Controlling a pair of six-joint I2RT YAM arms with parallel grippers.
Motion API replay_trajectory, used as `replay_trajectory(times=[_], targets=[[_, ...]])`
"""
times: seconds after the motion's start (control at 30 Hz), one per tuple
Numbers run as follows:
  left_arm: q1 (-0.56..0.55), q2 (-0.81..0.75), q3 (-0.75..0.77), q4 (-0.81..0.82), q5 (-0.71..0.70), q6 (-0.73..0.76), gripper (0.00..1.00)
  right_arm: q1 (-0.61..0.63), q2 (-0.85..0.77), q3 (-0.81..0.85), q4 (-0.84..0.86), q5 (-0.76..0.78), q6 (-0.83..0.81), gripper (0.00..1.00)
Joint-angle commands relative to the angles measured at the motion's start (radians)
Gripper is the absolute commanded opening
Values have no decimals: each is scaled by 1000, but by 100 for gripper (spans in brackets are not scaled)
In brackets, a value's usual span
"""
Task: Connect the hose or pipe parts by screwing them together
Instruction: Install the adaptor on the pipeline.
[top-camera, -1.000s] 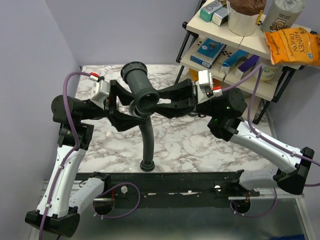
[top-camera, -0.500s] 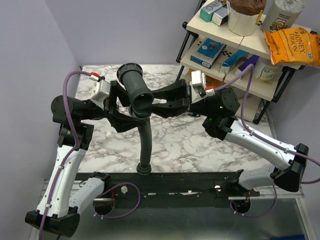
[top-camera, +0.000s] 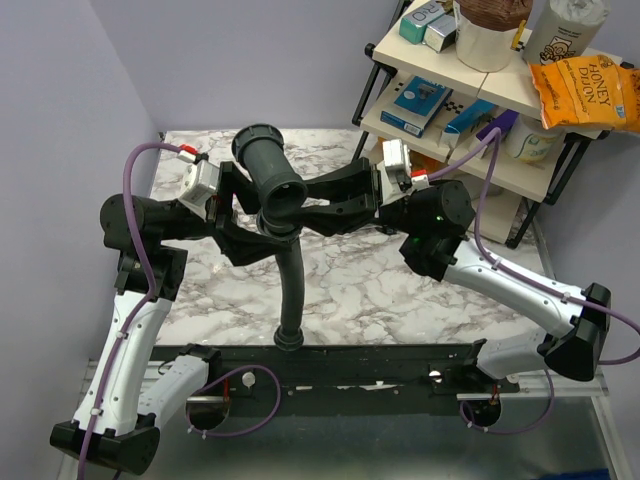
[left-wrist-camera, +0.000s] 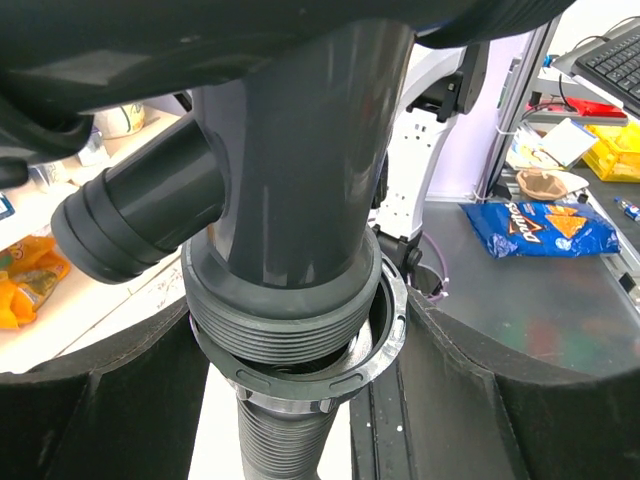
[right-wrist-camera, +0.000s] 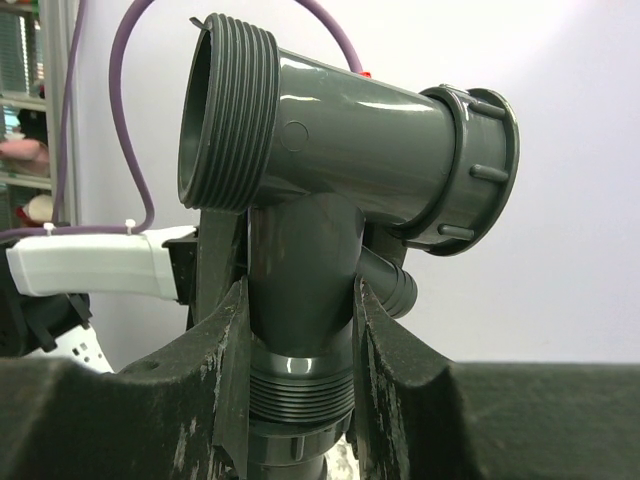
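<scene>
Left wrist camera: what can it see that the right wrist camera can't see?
Only the left wrist view shows the ribbed hose under the fitting, and a blue chip bag on a grey table behind. Only the right wrist view shows the fitting's open threaded mouth and its end collar. Both show the fitting's stem, its bottom thread and its little side spout.

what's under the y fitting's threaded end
The collar nut sits right below the fitting, whose threads enter it; the ribbed hose hangs beneath. How far the threads have engaged is hidden inside the nut.
</scene>
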Motion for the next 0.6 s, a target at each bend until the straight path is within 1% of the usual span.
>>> replay_trajectory(times=[0.0,0.23,0.57], targets=[[-4,-24,3,77,9,-19,0,5,30,-20,47,25,46,1],[-4,-30,1,80,12,-18,0,5,23,1,-56,8,12,1],[-3,-33,3,83,-14,-18,0,5,22,-56,38,5,92,1]])
